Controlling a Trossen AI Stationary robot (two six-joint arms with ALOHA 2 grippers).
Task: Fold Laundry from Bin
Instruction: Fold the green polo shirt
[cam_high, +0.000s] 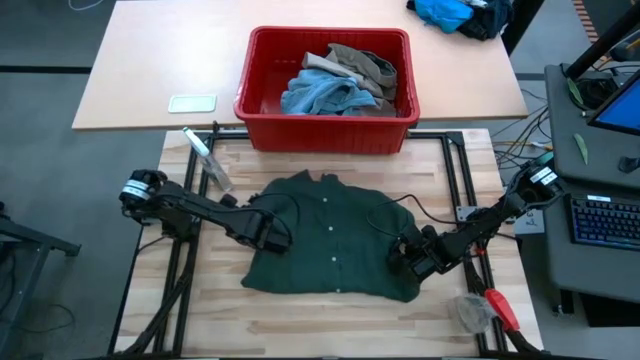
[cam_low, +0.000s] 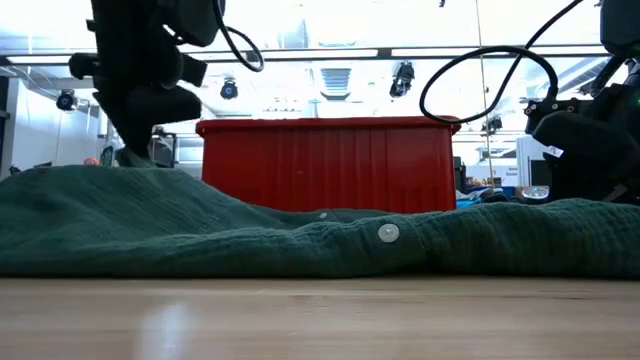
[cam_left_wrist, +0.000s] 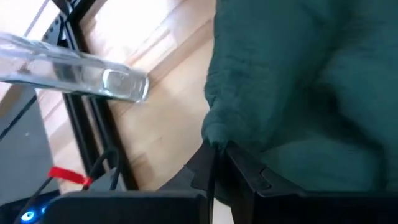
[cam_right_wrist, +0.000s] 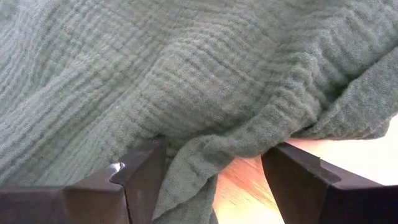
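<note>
A dark green garment (cam_high: 330, 235) with a row of white buttons lies spread flat on the wooden table, in front of the red bin (cam_high: 262, 95). Light blue denim (cam_high: 320, 92) and a khaki piece (cam_high: 365, 62) lie in the bin. My left gripper (cam_high: 272, 236) is at the garment's left edge, shut on the cloth. My right gripper (cam_high: 405, 256) is low at the garment's right edge. It is open, with a fold of the edge (cam_right_wrist: 211, 155) lying between its fingers. My left gripper pinches a small bunch of the garment's left edge (cam_left_wrist: 214, 142) between its two shut fingers, coming in raised above the table from the left. The cloth beyond the fingers lies on the table. My right gripper: its open fingers (cam_right_wrist: 140, 171) touch the cloth.
A clear plastic bottle (cam_high: 208, 158) lies at the table's far left. A red-handled tool (cam_high: 500, 306) and a clear piece (cam_high: 472, 312) lie near the right front corner. A white flat object (cam_high: 192, 102) lies left of the bin. A bright blue cloth heap (cam_high: 445, 12) lies at the far right.
</note>
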